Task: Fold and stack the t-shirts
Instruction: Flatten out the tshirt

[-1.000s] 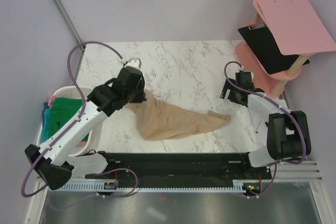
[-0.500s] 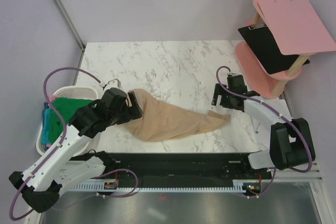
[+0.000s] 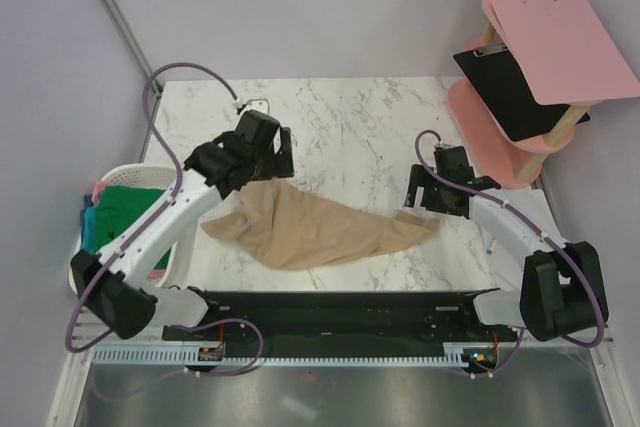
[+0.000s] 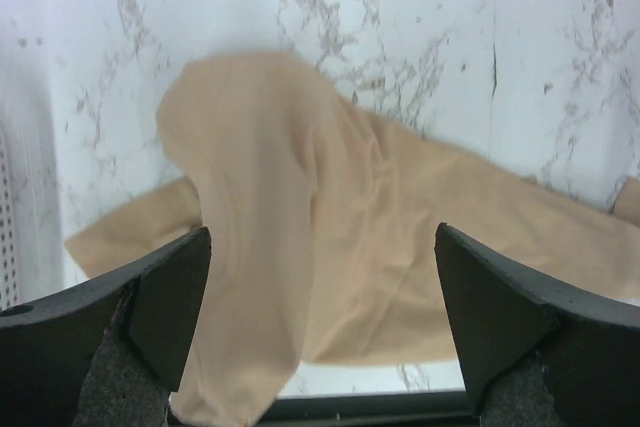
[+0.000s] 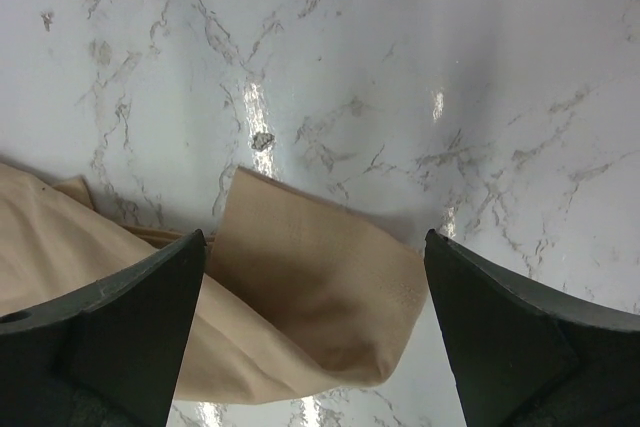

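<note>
Two pincers, both with jaws apart and empty right now. Half a second ago my left pincer [image 3: 275, 144] was down at the left end of the crumpled tan cloth t-shirt [image 3: 320, 229]. Now it's backed off toward the far side, leaving the shirt mid-frame on the white marble table [image 3: 350, 117] with a flap spread leftward. My right pincer [image 3: 414, 193] hovers over the right tip. Spreading's started, I'd say; folding hasn't.

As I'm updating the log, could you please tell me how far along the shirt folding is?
Done: nothing folded or stacked yet. In hand: the tan t-shirt lies crumpled on the table, with the left gripper and right gripper open above it. Left: folding it, plus the green shirt and teal shirt in the basket.
</note>
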Controlling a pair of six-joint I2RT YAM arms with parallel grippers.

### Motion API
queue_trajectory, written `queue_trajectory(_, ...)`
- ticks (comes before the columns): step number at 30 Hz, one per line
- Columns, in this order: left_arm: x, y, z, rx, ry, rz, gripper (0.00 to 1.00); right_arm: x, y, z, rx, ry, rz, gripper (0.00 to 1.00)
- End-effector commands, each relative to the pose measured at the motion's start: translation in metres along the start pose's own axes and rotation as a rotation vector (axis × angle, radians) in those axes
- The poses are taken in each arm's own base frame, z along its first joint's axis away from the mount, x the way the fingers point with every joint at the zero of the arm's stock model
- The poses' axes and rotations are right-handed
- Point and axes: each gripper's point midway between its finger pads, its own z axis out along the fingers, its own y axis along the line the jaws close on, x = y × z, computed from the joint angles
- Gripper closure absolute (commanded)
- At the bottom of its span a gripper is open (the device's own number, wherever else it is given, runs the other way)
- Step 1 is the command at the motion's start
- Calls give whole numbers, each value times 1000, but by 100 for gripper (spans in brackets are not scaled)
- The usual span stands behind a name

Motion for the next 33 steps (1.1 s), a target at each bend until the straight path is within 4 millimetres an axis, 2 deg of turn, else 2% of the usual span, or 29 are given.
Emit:
queue_trajectory(1, -47, -5, 40, 7, -29, 82, 3, 4, 4, -12, -20, 5, 10, 2)
queue_trajectory(2, -35, -10, 62, 16, 40, 98, 5, 5, 3, -12, -17, 7, 11, 2)
queue_trajectory(4, -35, -8, 79, 12, 78, 91, 9, 8, 3, -12, -16, 15, 13, 2)
queue_trajectory(5, -23, -10, 95, 18, 136, 97, 10, 12, 7, -12, -40, 33, 12, 2)
queue_trajectory(8, -14, -12, 109, 39, 191, 87, 10, 20, 9, -10, -51, 60, 9, 2)
queue_trajectory(12, 8, -16, 129, 56, 279, 101, 9, 36, 11, -5, -60, 122, 9, 2)
queue_trajectory(15, 20, -18, 135, 66, 323, 104, 13, 48, 15, 0, -67, 168, 6, 2)
queue_trajectory(18, 29, -16, 138, 59, 348, 107, 28, 59, 19, 5, -72, 209, -5, 3)
queue_trajectory(19, 32, -16, 141, 57, 358, 110, 43, 61, 20, 7, -69, 216, -8, 3)
queue_trajectory(21, 37, -14, 142, 56, 378, 112, 62, 66, 22, 13, -69, 241, -16, 6)
queue_trajectory(22, 39, -12, 145, 52, 384, 113, 83, 69, 26, 15, -85, 254, -18, 14)
queue_trajectory(23, 42, -10, 146, 42, 392, 116, 96, 71, 29, 18, -97, 271, -22, 23)
queue_trajectory(24, 44, -9, 145, 35, 400, 116, 98, 72, 31, 19, -109, 282, -23, 36)
queue_trajectory(25, 45, -7, 146, 29, 402, 115, 98, 73, 34, 20, -120, 291, -25, 77)
queue_trajectory(27, 44, -4, 144, 23, 396, 113, 98, 71, 40, 22, -139, 290, -26, 100)
queue_trajectory(31, 24, 5, 133, -4, 332, 101, 98, 47, 47, 16, -146, 213, -32, 100)
queue_trajectory(33, 10, 11, 125, -10, 290, 91, 98, 26, 53, 9, -152, 147, -38, 100)
